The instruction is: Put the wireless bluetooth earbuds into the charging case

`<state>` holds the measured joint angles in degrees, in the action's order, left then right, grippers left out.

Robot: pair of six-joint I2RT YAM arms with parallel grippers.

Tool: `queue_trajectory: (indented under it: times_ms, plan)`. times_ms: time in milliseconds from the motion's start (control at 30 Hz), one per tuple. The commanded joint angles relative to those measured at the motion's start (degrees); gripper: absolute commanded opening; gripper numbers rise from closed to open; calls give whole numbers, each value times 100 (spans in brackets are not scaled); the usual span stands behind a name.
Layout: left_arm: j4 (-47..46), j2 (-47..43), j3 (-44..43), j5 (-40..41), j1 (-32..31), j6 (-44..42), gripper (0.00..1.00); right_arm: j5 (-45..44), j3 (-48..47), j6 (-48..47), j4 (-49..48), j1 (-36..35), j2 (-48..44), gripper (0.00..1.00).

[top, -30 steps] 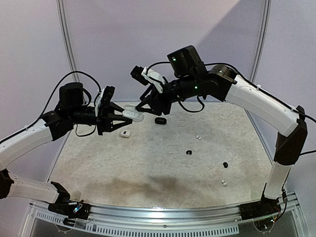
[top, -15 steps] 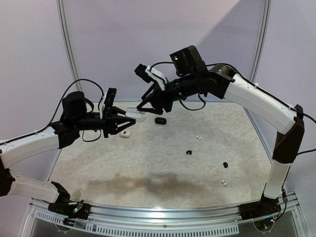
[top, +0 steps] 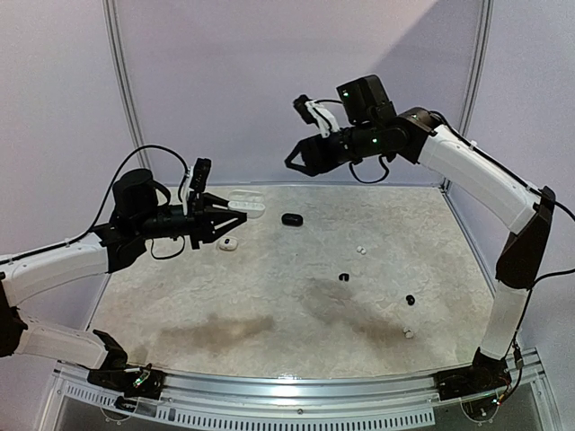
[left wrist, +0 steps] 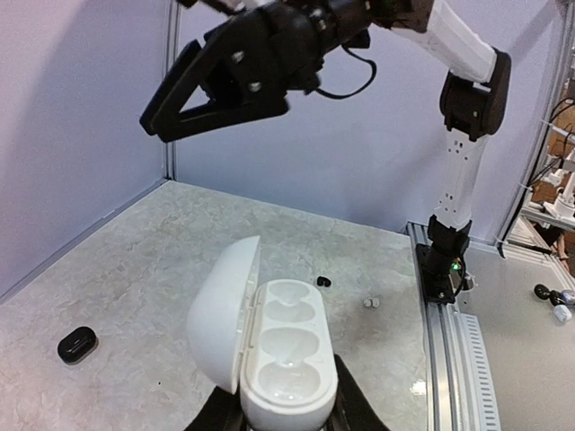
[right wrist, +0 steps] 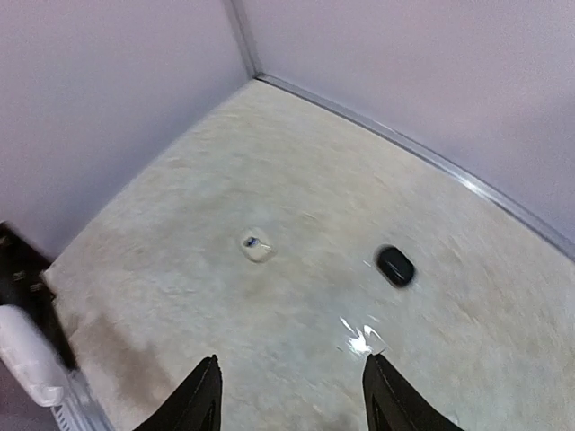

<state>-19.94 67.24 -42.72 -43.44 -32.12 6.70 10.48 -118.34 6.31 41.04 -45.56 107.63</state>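
**Open case held aloft, its sockets empty, buds on the table**

The left gripper point(top: 225, 214) is clamped on the base of the white charging case point(left wrist: 286, 359) and holds it above the table point(top: 269, 296), up and to the left of the black case point(top: 290, 218) in the overhead view. The lid point(left wrist: 223, 305) stands open, and both sockets show bare in the left wrist view.

The right gripper point(right wrist: 293, 359) hangs high above the black case with its fingers point(right wrist: 202, 400) partly open and nothing between them.

The wireless bluetooth earbuds lie loose on the table, all to the right of the black case and nearer the arm bases: a white bud point(top: 360, 250), a black bud point(top: 343, 277), a second black bud point(top: 410, 300) and a second white bud point(top: 408, 333), the farthest from it. A small white object point(top: 227, 243), its kind unclear, sits left of the black case.
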Motion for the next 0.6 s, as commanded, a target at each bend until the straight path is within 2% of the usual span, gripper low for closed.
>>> queue_trajectory:
  times_ms: [0, 133, 300, 433, 567]
  plan:
    - [-89, -57, 95, 81, -66, 24, 0, -1592, 555, 1450, 1553, 394, -166, 52]
    - [-135, -89, 122, 35, -58, 17, 0, -1980, 1965, 1934, 2289, 447, -611, 49]
    - [-269, -60, 149, -111, -49, 34, 0, -1576, 4209, 2528, 2383, 512, -1359, 45]
    - [-291, -59, 150, -196, -40, 41, 0, -1561, 5355, 3046, 2322, 550, -1890, 41]
    - [-306, -53, 133, -261, -40, 31, 0, -1416, 6110, 3313, 2146, 587, -2309, 38]
